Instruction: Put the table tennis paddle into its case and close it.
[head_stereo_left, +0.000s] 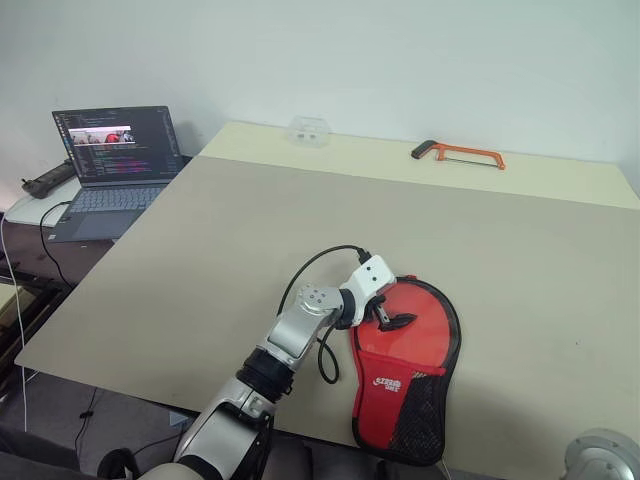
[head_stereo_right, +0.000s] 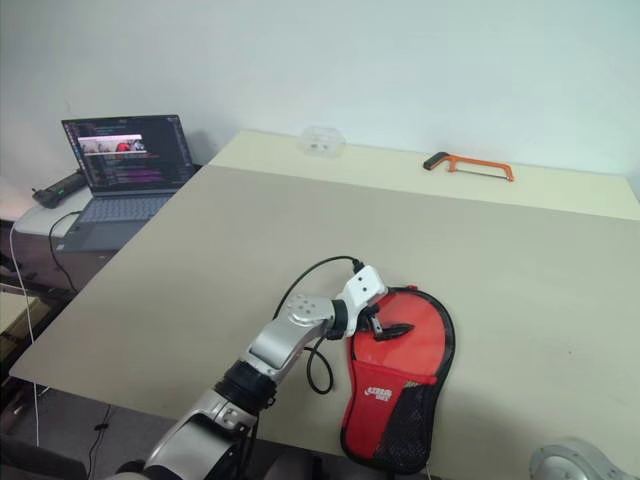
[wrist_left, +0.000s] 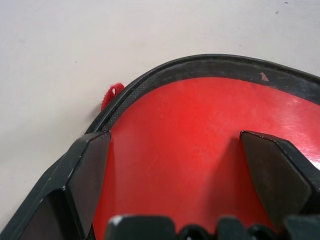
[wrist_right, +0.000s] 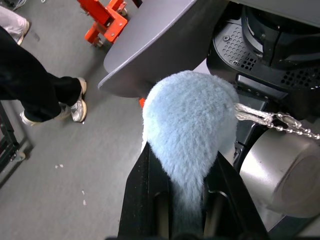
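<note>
Head views, case: the case (head_stereo_left: 405, 370) lies flat on the bench (head_stereo_left: 220, 250) near its front edge, windowed side up, round end away from the robot, mesh and logo end toward it.
Head views, paddle: red shows through the window, so I judge the table tennis paddle (head_stereo_left: 420, 315) is inside; the handle cannot be made out.
Head views, left claw: the left claw (head_stereo_left: 392, 320) rests over the round part of the case, jaws spread wide, nothing held.
Head views, other items: an orange hacksaw (head_stereo_left: 458, 153) and a small clear box (head_stereo_left: 309, 130) sit at the far edge, well apart from the case; a laptop (head_stereo_left: 112, 165) stands off to the left.
Left wrist view: both fingers (wrist_left: 90, 175) stand apart over the red window, with the black piped rim (wrist_left: 210, 65) curving ahead and a small red tab (wrist_left: 111, 95) just outside the rim.
Right wrist view: the right claw (wrist_right: 186, 200) is pinched nearly closed on a pale blue fluffy charm (wrist_right: 187, 130) with a bead chain (wrist_right: 272, 120); a person's legs (wrist_right: 35, 87) stand on the floor.
Step in hand, judged: closing the zip.
Doing it well: press the case flat with the left claw beside the rim; find the puller and draw it along the rim so the pouch does not slide.
</note>
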